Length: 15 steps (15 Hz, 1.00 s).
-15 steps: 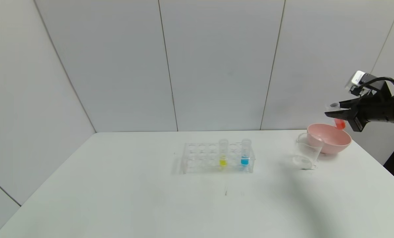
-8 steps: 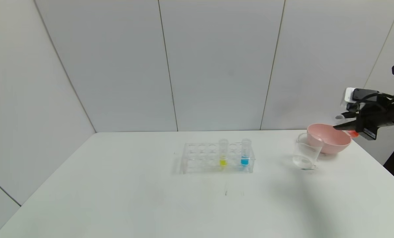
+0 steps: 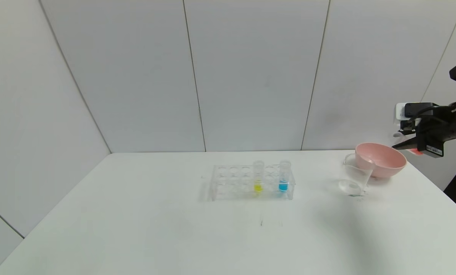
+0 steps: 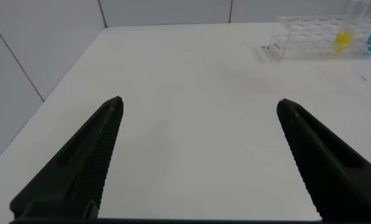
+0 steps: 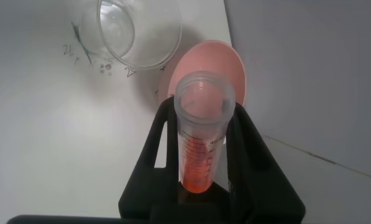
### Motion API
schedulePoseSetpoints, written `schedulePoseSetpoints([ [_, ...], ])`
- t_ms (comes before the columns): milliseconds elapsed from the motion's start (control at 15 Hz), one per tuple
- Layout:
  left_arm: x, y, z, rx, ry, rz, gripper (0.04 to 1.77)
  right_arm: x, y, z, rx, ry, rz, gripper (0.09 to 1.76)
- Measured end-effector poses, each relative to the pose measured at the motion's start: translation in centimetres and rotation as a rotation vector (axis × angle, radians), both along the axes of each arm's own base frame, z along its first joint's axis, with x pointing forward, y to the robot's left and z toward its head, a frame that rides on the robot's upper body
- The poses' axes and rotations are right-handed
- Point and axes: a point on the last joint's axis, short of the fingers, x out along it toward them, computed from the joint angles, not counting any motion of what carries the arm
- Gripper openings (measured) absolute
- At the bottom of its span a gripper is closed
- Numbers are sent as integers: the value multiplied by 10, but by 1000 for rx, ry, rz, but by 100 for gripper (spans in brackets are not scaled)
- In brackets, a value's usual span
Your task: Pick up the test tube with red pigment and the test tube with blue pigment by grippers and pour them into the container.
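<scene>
A: Where is the test tube with red pigment (image 5: 201,138)?

B: The right gripper (image 3: 407,145) squeezes it tight, up in the air over the table's (image 3: 136,236) right side, near the pink bowl (image 3: 384,158).

A: And the container (image 3: 354,178)?

B: It stands just beside the bowl, near the right edge.

A: The test tube with blue pigment (image 3: 284,177)?

B: In the clear rack (image 3: 231,183) (a yellow tube (image 3: 258,177) is next to it), toward the far edge.

A: The other arm?

B: The left gripper (image 4: 197,155) waits over the left side, fingers spread wide, holding nothing.

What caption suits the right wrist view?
Right tool gripping the red-pigment test tube near the clear beaker and pink bowl.
</scene>
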Motion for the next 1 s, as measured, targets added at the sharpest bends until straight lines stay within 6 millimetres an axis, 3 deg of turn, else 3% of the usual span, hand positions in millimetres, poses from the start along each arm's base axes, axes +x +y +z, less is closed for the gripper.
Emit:
schedulePoseSetpoints([
  [267, 0, 0, 0, 0, 0, 0, 176, 13, 7, 8, -41, 28, 3, 51],
  [1000, 0, 0, 0, 0, 0, 0, 176, 29, 30, -6, -206, 76, -23, 51],
])
